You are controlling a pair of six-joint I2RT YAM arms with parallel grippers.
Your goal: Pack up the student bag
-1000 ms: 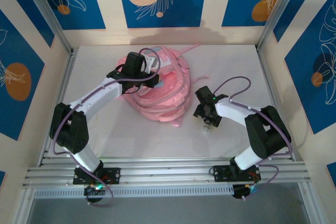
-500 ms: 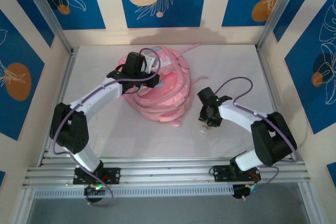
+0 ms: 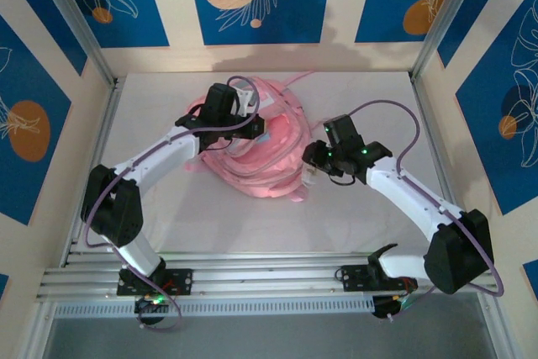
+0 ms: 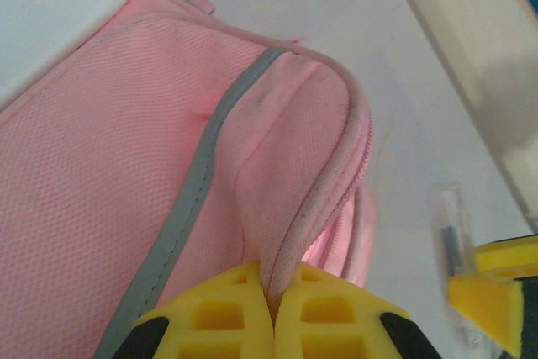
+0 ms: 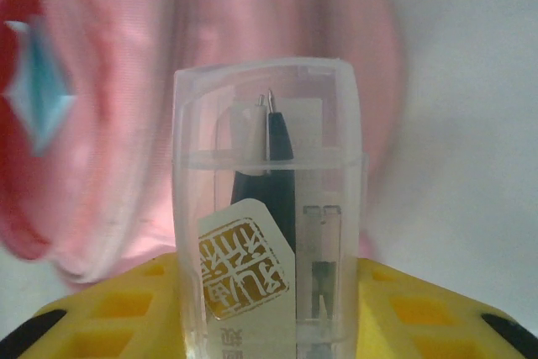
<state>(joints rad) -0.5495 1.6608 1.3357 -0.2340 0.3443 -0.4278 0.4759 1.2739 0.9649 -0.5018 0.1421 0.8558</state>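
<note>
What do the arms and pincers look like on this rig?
The left arm and right arm have white links, black joints, a looping purple cable and green lights. The left pincer and right pincer are black with yellow fingertips with square recesses.

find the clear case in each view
Top external: clear case in the right pincer, at the bag's right edge.
Left wrist: far right, blurred, right of the bag.
Right wrist: centre, upright, in front of the bag.
Shared landmark: the pink bag.
</note>
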